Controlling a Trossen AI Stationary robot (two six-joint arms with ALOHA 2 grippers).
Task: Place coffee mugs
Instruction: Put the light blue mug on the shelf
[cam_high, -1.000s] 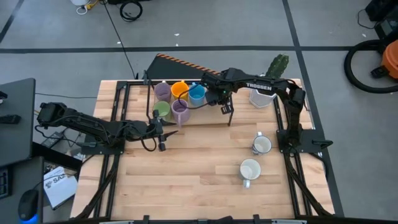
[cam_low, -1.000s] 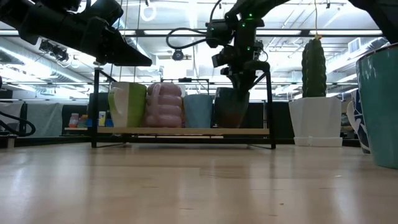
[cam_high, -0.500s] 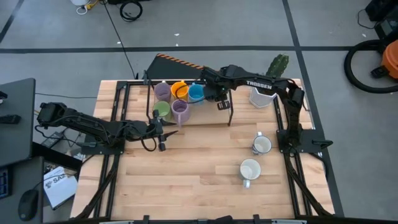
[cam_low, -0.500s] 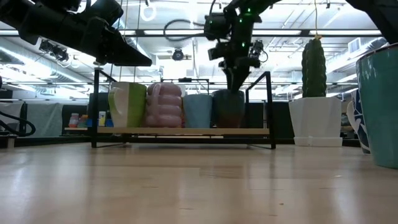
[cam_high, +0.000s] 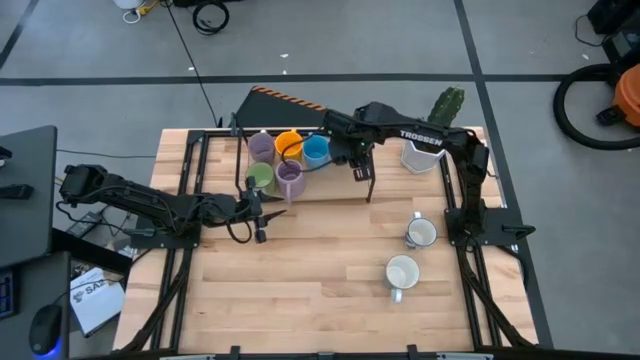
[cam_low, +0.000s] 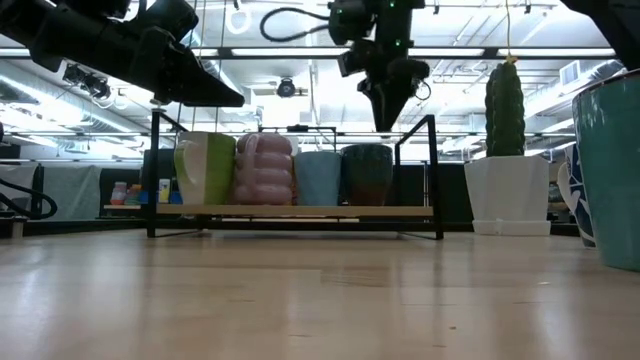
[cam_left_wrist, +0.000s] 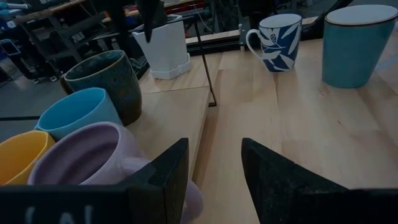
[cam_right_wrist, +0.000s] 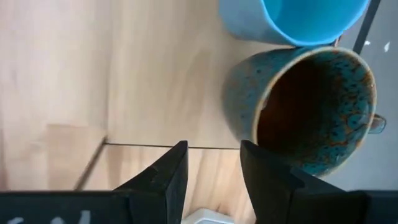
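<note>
Several mugs stand on the wooden shelf of a black rack (cam_low: 300, 211): purple (cam_high: 262, 147), orange (cam_high: 289, 143), blue (cam_high: 316, 150), green (cam_high: 259, 178), a second purple (cam_high: 290, 178) and dark brown (cam_low: 367, 175). My right gripper (cam_low: 388, 108) is open and empty above the dark brown mug (cam_right_wrist: 311, 118), clear of its rim. My left gripper (cam_high: 258, 215) is open and empty by the rack's near edge, beside the second purple mug (cam_left_wrist: 93, 162). Two mugs with white insides (cam_high: 421, 232) (cam_high: 402, 272) stand on the table at the right.
A white faceted pot with a green cactus (cam_high: 422, 155) stands right of the rack. The rack's thin black posts (cam_low: 433, 170) rise beside the dark brown mug. Bare tabletop (cam_high: 320, 280) lies in the near middle.
My right gripper has set the dark brown mug down on the shelf beside the blue mug, let go of it and risen straight up. The mug now stands upright on its base.
</note>
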